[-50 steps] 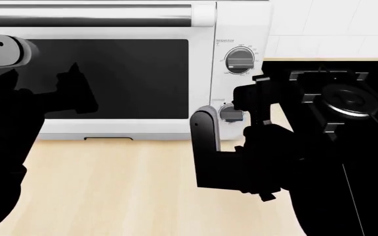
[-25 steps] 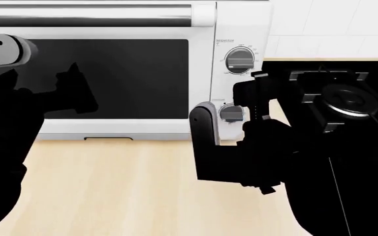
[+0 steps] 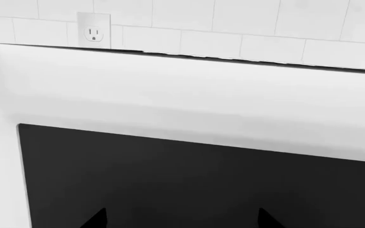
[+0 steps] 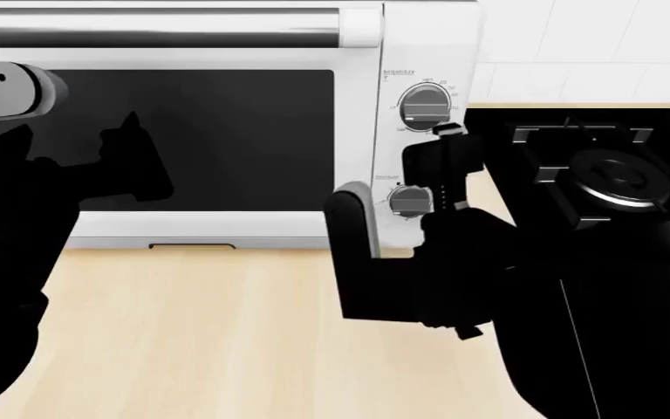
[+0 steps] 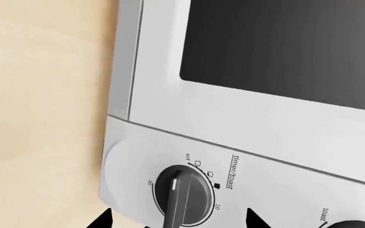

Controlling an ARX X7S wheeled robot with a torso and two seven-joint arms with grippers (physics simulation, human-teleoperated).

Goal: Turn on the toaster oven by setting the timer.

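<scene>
The white toaster oven (image 4: 358,131) has a dark glass door (image 4: 230,140), a silver bar handle (image 4: 149,26) and two grey knobs. The upper knob (image 4: 425,109) is uncovered. My right gripper (image 4: 434,179) is open just in front of the lower knob (image 4: 410,202). In the right wrist view the open right gripper (image 5: 177,219) has a fingertip on either side of that timer/toast knob (image 5: 182,194) without gripping it. The knob's white mark sits near "off". My left gripper (image 4: 137,161) hangs open and empty before the glass door, as the left wrist view (image 3: 179,219) also shows.
A black gas hob (image 4: 614,175) with a burner stands right of the oven, behind my right arm. The light wooden counter (image 4: 219,332) lies in front of the oven. A white tiled wall with an outlet (image 3: 93,33) is behind.
My right gripper has moved left and a little up, closer in front of the lower knob. The left arm has not moved.
</scene>
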